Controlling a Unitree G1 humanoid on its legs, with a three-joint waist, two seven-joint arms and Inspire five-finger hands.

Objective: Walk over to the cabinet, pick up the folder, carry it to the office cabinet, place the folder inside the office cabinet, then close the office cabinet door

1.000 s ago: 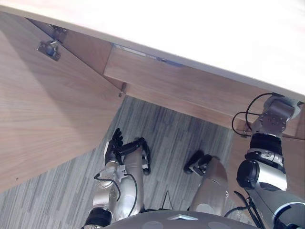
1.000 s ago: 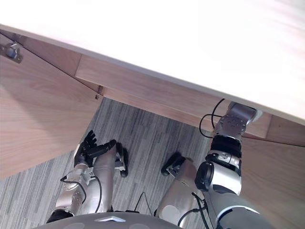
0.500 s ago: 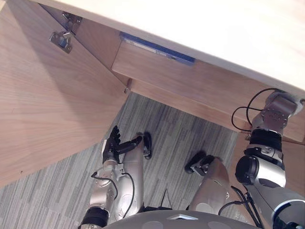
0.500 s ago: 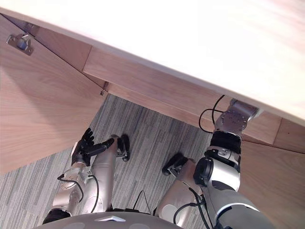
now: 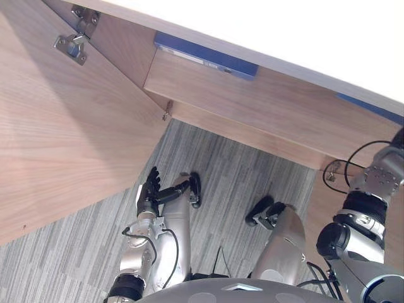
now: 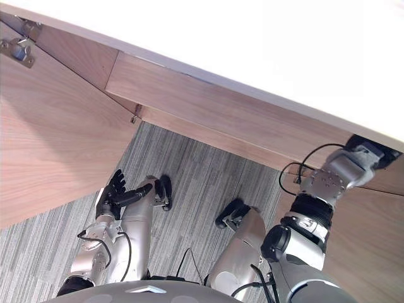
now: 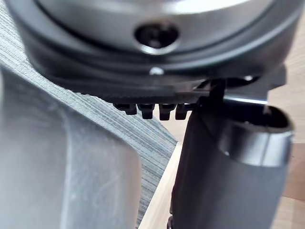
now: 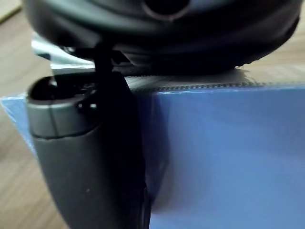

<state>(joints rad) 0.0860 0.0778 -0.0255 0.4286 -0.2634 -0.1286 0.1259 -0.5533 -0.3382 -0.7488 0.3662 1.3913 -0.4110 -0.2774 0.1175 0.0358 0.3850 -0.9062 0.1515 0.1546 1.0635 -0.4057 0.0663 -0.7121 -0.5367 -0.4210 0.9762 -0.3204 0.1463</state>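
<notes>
Blue folder [image 8: 224, 157] lies directly under the right hand [image 8: 81, 143]. The thumb is laid flat across its face, and a wood surface shows past the folder's edge. The rest of that hand is hidden behind the sheet, so I can't tell whether it's clamped on or just resting.

In the head views the right arm reaches up and to the right, with the hand tucked under the pale top [image 5: 284, 31] of the office cabinet [image 5: 240, 104]. A blue edge shows there just below the top's rim, beside the wrist.

A second blue strip [image 5: 208, 55] sits further left, lying flat on the wooden shelf board just under the same top. The two blue bits are apart, with bare wood and the top's rim between them. They're two separate items.

The cabinet door [image 5: 63, 139] is swung wide open on the left. It has a metal hinge [image 5: 71, 45] near its upper corner and a small metal fitting [image 5: 166, 113] at the cabinet edge lower down.

The left hand [image 5: 150, 192] hangs low over the grey striped carpet [image 5: 240, 170], near the open door's lower edge and well apart from the folder. Its fingers [image 7: 145, 112] are straight and relaxed, holding nothing.
</notes>
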